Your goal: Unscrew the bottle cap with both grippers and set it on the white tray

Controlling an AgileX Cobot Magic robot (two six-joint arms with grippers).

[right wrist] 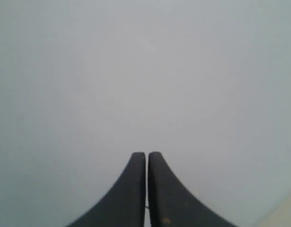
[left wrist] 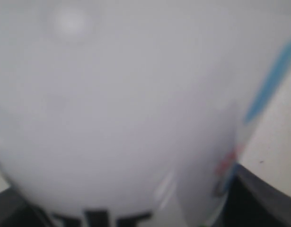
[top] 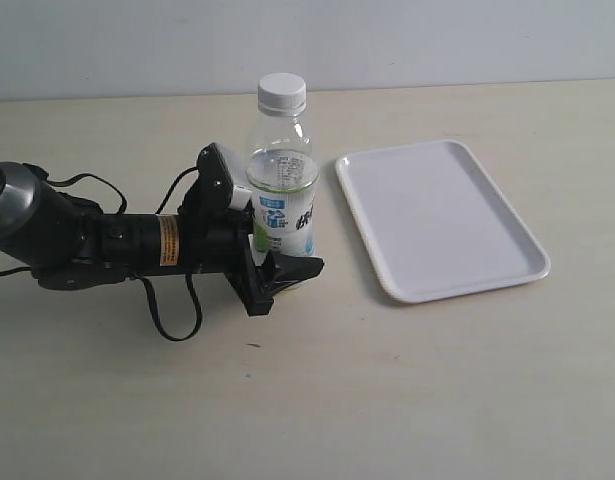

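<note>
Left gripper clamping bottle, right gripper closed

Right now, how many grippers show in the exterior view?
1. The left gripper sits left of centre, jaws closed around the lower half of the bottle. The right gripper is outside that view; only its own wrist view shows it, jaws together.

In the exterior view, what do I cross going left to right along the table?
left arm → bottle → tray
</note>
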